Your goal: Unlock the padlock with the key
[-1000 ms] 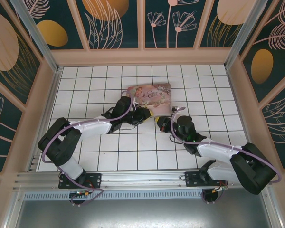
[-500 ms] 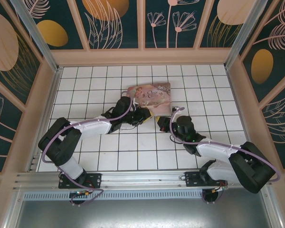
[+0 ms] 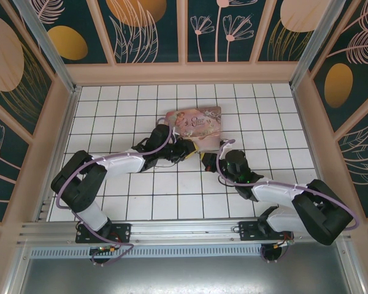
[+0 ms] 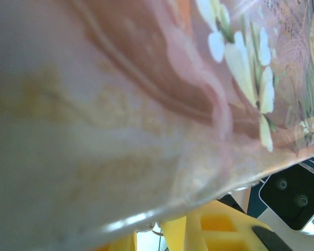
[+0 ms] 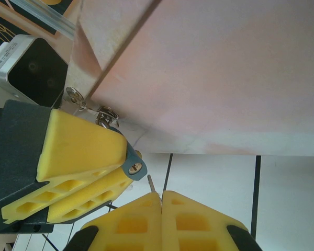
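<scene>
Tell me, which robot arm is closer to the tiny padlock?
Left. The left gripper has its jaws shut on the padlock; the right gripper, shut on the key, sits just short of it.

Glossy printed tin box (image 5: pixel 225 68), dull bluish-grey metal padlock (image 5: pixel 132 165).

Buried between the pressed-together pads of the right end effector (image 5: pixel 161 195): nearly all of the key (image 5: pixel 150 183), bar a thin tip. Masked by the clamping left end effector (image 5: pixel 124 163): most of the padlock (image 5: pixel 134 167), bar a bluish-grey corner. Blurred at the left wrist: the tin box (image 4: pixel 120 104). Cropped by the bottom edge there: the left fingers (image 4: pixel 209 230). Too small from above to tell padlock from key.
</scene>
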Controlling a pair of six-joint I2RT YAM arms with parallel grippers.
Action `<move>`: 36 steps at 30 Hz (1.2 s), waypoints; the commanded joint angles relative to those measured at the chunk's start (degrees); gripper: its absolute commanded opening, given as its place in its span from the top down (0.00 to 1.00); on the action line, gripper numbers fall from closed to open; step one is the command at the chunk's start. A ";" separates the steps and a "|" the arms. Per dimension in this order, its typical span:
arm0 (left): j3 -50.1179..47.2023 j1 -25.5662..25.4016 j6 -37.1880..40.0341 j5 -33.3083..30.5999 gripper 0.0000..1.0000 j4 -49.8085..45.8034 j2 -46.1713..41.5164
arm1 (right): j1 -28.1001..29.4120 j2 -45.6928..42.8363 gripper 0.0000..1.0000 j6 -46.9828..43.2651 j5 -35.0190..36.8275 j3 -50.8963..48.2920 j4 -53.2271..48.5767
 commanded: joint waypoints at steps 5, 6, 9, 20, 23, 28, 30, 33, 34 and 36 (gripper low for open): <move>2.27 -0.08 -0.38 2.09 1.00 1.88 0.69 | 0.55 -0.46 1.00 -1.64 1.22 1.30 1.46; 2.21 -0.09 -0.33 2.09 1.00 1.88 0.71 | 0.61 -0.73 1.00 -1.72 1.25 1.37 1.31; 2.18 -0.07 -0.36 2.20 1.00 1.97 0.89 | 0.60 -1.04 1.00 -1.81 1.31 1.73 0.85; 2.04 -0.09 -0.46 2.33 1.00 2.35 0.88 | 0.68 -0.35 1.00 -2.09 0.96 2.98 0.83; 2.10 -0.08 -0.64 2.51 1.00 2.51 0.80 | 0.78 0.25 1.00 -1.99 0.79 2.92 1.20; 2.08 -0.07 -1.90 3.61 1.00 3.82 0.63 | 0.78 1.63 1.00 -2.36 0.44 2.63 2.88; 1.81 -0.07 -2.94 4.25 1.00 4.97 0.52 | 0.86 2.10 1.00 -2.51 0.43 2.39 3.88; 1.40 -0.08 -4.41 4.92 1.00 6.76 0.53 | 0.86 2.73 1.00 -2.74 0.51 2.16 5.13; 1.50 -0.09 -4.49 5.08 1.00 6.80 0.41 | 0.86 2.91 1.00 -2.69 0.52 2.03 5.49; 1.39 -0.06 -4.60 5.04 1.00 6.95 0.23 | 0.86 3.25 1.00 -2.61 0.69 1.97 5.94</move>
